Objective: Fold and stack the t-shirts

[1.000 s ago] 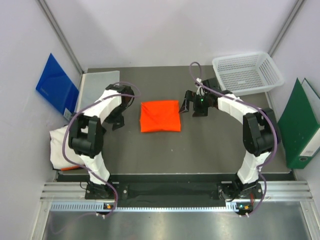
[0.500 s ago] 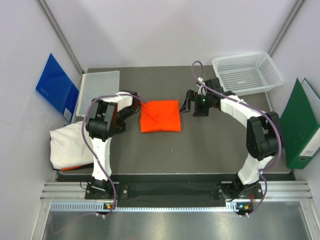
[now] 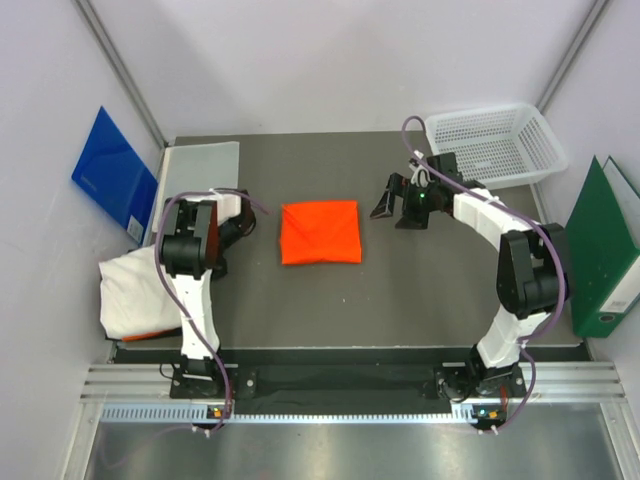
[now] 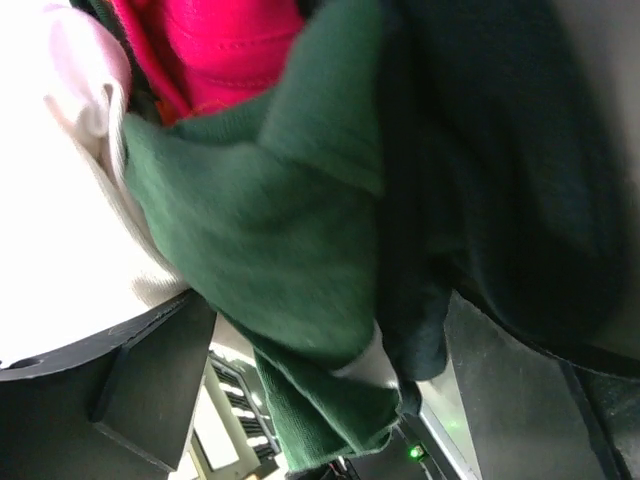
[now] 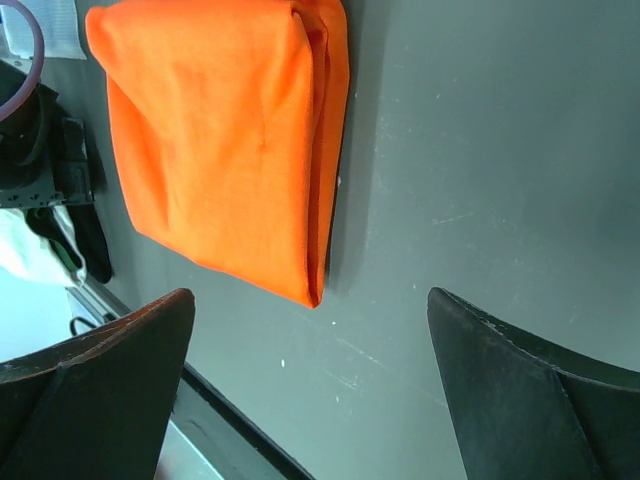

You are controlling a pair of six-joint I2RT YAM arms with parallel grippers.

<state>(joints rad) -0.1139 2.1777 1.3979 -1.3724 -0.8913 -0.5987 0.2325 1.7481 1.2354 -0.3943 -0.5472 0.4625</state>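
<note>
The orange t-shirt (image 3: 320, 232) lies folded into a square at the middle of the table (image 3: 400, 300). It also shows in the right wrist view, where the orange t-shirt (image 5: 220, 150) sits up and left of the fingers. My right gripper (image 3: 386, 205) hovers just right of it, open and empty, its jaws (image 5: 315, 400) wide over bare table. The white t-shirt (image 3: 135, 290) lies folded on top of a stack at the table's front left corner. My left gripper (image 3: 225, 240) is folded back near it, open (image 4: 340, 400). Green cloth (image 4: 270, 220), pink-red cloth (image 4: 230, 50) and white cloth (image 4: 60, 240) fill its view.
A white mesh basket (image 3: 495, 145) stands at the back right corner. A clear plastic sheet (image 3: 198, 170) lies at the back left, beside a blue folder (image 3: 112, 170) leaning on the wall. A green binder (image 3: 600, 250) stands at the right edge.
The left arm has swung to the front and to the left, away from the orange t-shirt, towards the white t-shirt. The right gripper has drawn back a little to the right.
</note>
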